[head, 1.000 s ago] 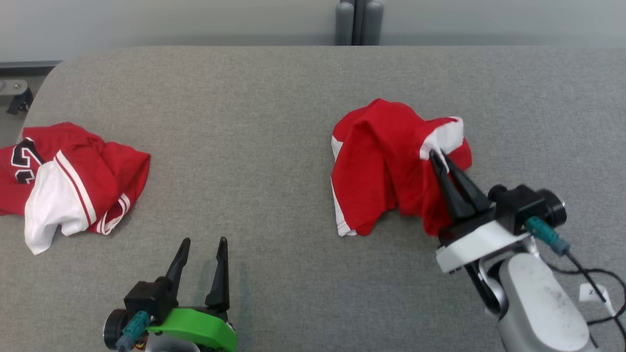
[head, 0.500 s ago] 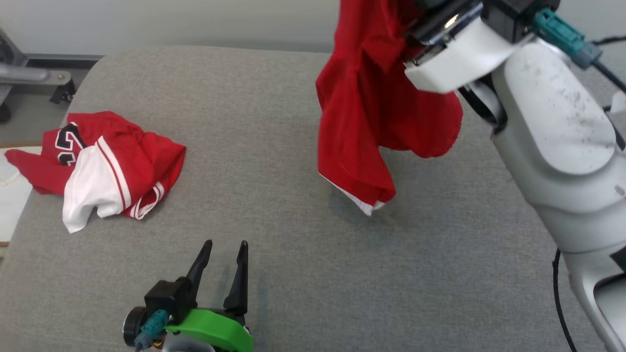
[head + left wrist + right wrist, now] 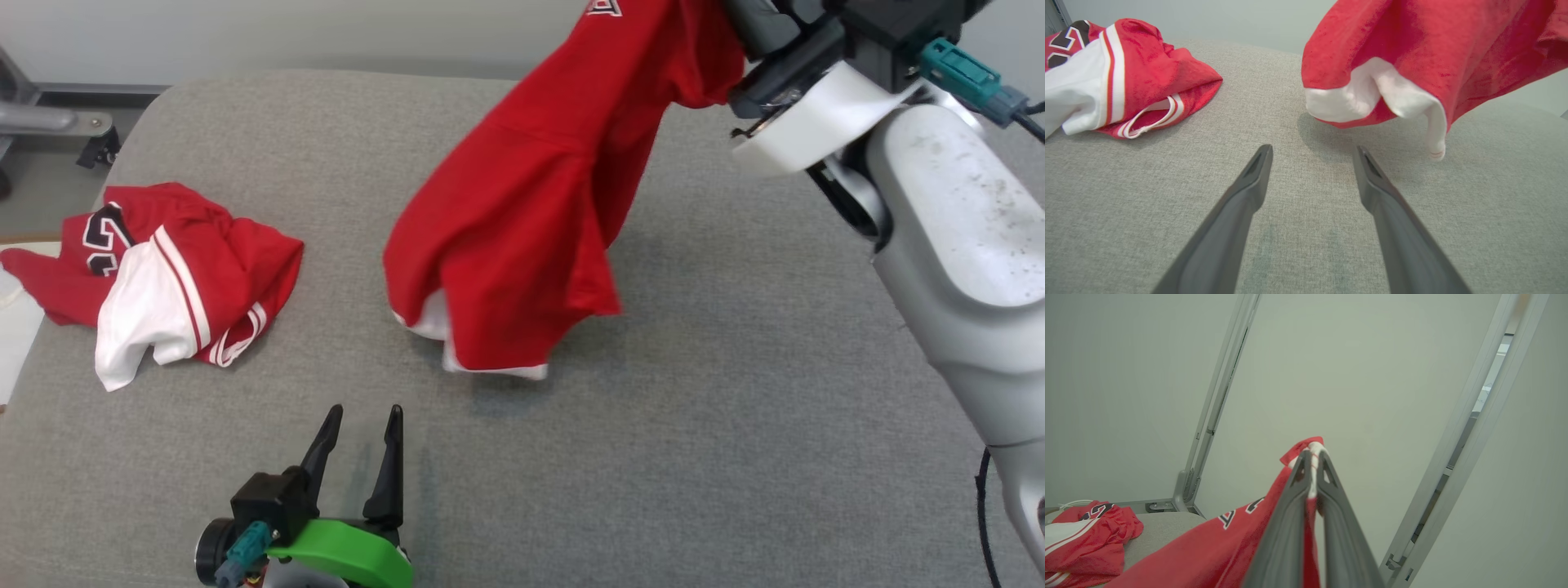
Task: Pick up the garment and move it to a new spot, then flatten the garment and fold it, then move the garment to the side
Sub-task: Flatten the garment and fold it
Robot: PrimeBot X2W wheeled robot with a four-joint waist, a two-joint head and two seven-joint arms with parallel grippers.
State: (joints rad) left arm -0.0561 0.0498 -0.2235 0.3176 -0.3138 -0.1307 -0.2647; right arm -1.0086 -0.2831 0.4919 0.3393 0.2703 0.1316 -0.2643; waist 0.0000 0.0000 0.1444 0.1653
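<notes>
A red garment [image 3: 531,212] with white trim hangs in the air over the grey table [image 3: 735,425], slanting down to the left, its lower white hem [image 3: 1372,98] just above the surface. My right gripper [image 3: 1312,457] is raised high and shut on the garment's top edge [image 3: 1306,447]; in the head view only its white wrist [image 3: 808,106] shows at the upper right. My left gripper [image 3: 359,420] [image 3: 1312,153] rests low near the table's front, open and empty, with the hanging hem a little ahead of its fingertips.
A second red and white jersey [image 3: 163,278] [image 3: 1114,77] [image 3: 1086,535] lies crumpled at the table's left edge. A metal frame [image 3: 1216,404] and a pale wall stand behind the table. Bare grey cloth stretches across the middle and right.
My right arm has lifted the garment off the table and swung it leftward; its hem now hangs nearer my left gripper. The head camera shifted. The left gripper has stayed open in place.
</notes>
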